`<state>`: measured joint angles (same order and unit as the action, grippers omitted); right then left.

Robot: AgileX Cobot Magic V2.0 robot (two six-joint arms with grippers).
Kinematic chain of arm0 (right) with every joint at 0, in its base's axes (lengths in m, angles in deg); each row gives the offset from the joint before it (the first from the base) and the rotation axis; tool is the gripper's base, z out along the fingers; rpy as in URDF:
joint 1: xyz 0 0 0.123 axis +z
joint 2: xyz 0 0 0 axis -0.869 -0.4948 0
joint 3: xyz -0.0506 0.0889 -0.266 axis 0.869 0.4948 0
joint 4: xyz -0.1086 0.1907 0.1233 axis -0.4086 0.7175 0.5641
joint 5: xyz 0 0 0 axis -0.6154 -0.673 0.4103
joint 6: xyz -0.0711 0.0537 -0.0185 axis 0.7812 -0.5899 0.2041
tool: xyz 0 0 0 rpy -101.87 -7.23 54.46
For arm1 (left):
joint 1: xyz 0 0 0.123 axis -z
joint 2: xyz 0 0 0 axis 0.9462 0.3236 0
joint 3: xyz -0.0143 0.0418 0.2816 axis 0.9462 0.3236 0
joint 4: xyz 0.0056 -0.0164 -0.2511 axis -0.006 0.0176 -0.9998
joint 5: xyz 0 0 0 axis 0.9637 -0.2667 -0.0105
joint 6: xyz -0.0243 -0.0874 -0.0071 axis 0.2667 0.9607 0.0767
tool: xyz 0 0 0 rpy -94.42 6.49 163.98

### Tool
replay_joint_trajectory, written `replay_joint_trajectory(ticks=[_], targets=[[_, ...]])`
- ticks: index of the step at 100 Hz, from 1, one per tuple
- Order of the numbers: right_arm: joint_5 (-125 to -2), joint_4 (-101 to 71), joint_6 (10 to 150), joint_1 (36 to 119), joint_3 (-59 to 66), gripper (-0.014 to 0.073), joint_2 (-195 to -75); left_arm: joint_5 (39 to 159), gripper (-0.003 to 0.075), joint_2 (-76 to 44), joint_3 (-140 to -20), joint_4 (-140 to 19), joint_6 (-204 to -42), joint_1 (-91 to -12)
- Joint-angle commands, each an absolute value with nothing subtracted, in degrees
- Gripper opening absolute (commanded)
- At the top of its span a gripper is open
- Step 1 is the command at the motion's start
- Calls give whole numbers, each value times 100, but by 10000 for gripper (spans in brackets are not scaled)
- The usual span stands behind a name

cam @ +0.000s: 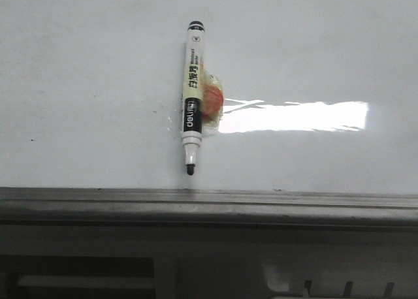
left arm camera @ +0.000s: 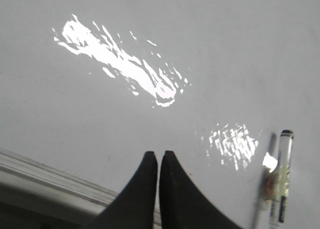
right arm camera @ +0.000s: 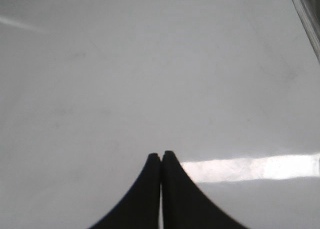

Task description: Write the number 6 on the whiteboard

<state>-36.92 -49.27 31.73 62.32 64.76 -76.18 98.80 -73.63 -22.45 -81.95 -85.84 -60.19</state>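
Note:
The whiteboard fills the front view, glossy white with a grey metal rim along its near edge. No number 6 shows on it. A marker pen lies on the board, uncapped tip toward the rim, with an orange-red lump taped to its side. In the left wrist view my left gripper is shut and empty above the board, the marker pen off to one side. My right gripper is shut and empty over bare whiteboard. Neither gripper shows in the front view.
The board's grey rim runs beside the left gripper, and another stretch of rim crosses a corner of the right wrist view. Bright light glare lies on the board right of the pen. Below the rim is dark framework.

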Motion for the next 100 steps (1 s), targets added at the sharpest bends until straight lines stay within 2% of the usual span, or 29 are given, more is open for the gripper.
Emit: replay_joint_trajectory(ticks=[1, 22, 37, 54, 72, 79, 82, 89, 94, 100], targets=[[-3366, -4378, 2727, 6241, 6608, -64, -7499, 9501, -19, -7535, -1998, -8722, -8542, -6023], [-4259, -3212, 2481, 6241, 6158, -64, -7499, 9452, -19, -7535, -2178, -8939, -8574, -6023], [-6356, -3200, 2510, 6251, 5087, -64, -7615, 9818, -19, -7313, -2898, -8021, -8750, -6023], [-8261, -3052, 3673, 6251, 3980, -64, -8198, 10863, -19, -6213, -4041, -6525, -8956, -6023], [-9213, -2530, 4752, 6302, 3240, -60, -8839, 11939, -12, -4827, -4982, -6469, -9903, -6023], [-9185, -2389, 4765, 6439, 3148, -20, -8904, 12060, 48, -4373, -5177, -6723, -9918, -6011], [-9169, -2340, 4765, 6492, 3135, 12, -8916, 12060, 104, -4188, -5227, -6980, -10008, -5974], [-9146, -2299, 4765, 6611, 3131, 137, -8971, 12039, 248, -3859, -5315, -7612, -10606, -5799], [-9146, -2299, 4765, 6688, 3131, 263, -9030, 12039, 348, -3637, -5356, -8080, -11058, -5632], [-9159, -2299, 4765, 6785, 3131, 372, -9081, 11996, 421, -3383, -5366, -8625, -11490, -5388]])
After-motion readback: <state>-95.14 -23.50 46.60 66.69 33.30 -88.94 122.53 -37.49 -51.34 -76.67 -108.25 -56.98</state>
